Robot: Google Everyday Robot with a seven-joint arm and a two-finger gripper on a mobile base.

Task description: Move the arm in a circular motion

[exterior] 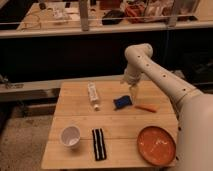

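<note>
White arm (167, 82) ends in its tool (133, 91) just behind blue object (121, 102), grip state unclear

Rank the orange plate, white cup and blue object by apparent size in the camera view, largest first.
1. orange plate
2. white cup
3. blue object
The plate and cup sit nearer the camera, so cup over blue object is unsure. The gripper hangs close to the blue object, at its far side.

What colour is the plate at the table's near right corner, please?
The plate is orange-red, clear in the camera view; the gripper hangs near the blue object.
</note>
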